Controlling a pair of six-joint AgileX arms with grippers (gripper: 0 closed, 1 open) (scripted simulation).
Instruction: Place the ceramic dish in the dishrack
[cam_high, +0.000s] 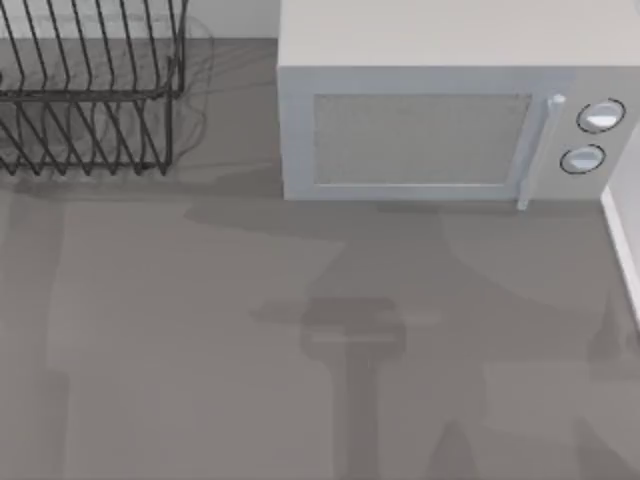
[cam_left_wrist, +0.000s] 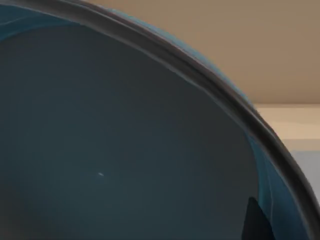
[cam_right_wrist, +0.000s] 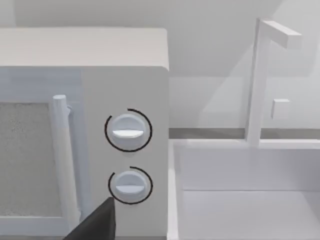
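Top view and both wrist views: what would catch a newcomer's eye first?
The ceramic dish sits right in front of the left wrist camera, grey-blue inside with a dark rim. In the top view, the white microwave stands at the back right, and the black dishrack at the back left.

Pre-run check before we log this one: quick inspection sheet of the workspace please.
Surface: grey table, shadows across it.
Job's things: ceramic dish very close to the left wrist camera, blue-grey inside and rim showing; dishrack at the table's far left, no dish in it.
Clutter: white microwave at far right, door shut, two knobs.
Grippers: left, a dark tip by the dish's rim; right, a dark tip facing the microwave's knobs.
Cables: nothing seen.
Surroundings: white sink with faucet beside the microwave.
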